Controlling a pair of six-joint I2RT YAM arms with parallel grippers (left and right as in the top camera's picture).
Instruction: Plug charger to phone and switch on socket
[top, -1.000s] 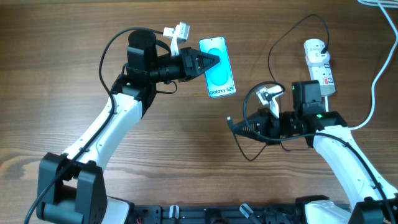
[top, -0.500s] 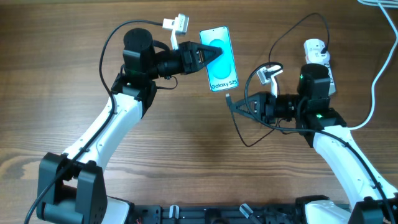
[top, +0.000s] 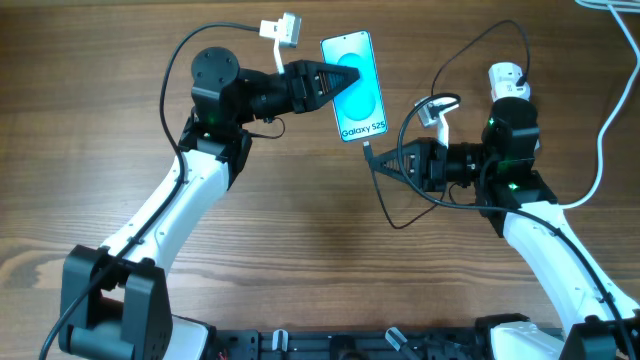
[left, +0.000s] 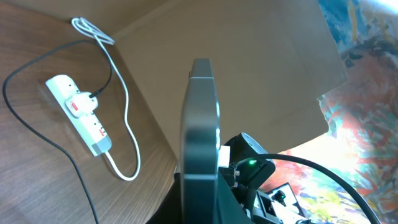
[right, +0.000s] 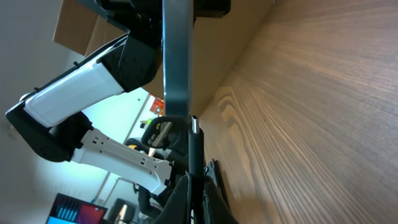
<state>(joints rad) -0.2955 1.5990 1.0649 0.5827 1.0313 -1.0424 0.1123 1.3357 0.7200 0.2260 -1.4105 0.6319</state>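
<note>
Upper centre: left gripper clamped on phone; right gripper clamped on charger tip at phone's lower edge.

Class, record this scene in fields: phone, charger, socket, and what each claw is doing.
Phone: slim smartphone with cyan screen, gripped by left claw
Charger: thin black cable, plug end pinched in right claw, tip at the phone's lower edge; whether it is seated cannot be told
Socket: white power strip lying on wooden table; switch position unclear
</note>
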